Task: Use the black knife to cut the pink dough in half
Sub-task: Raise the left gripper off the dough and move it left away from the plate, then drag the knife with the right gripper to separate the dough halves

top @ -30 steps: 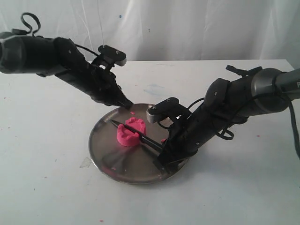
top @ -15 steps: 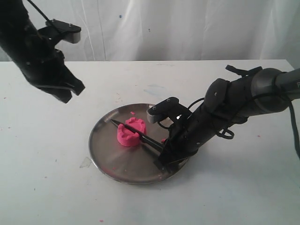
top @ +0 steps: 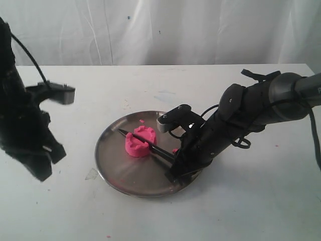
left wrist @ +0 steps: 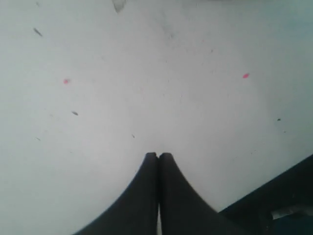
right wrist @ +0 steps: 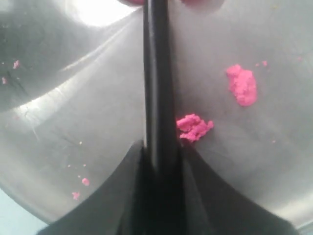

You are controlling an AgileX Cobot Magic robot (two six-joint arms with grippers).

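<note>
White table [top: 251,211], white curtain [top: 200,30] behind; left jaws pressed together, right jaws clamp the black knife [right wrist: 156,73].

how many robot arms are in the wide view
2. The left arm hangs over the table at the left edge, off the steel plate; the right arm reaches in from the right, right gripper shut on the black knife.

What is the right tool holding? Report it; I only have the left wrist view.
Observer: The right tool is shut on the black knife, at its handle.
Operator: Give me the blade's position.
Observer: It lies across the pink dough on the steel plate, apparently pressed into it.
Operator: Now place my left tool.
Observer: The left tool is off the plate, over the table at the exterior view's left.
</note>
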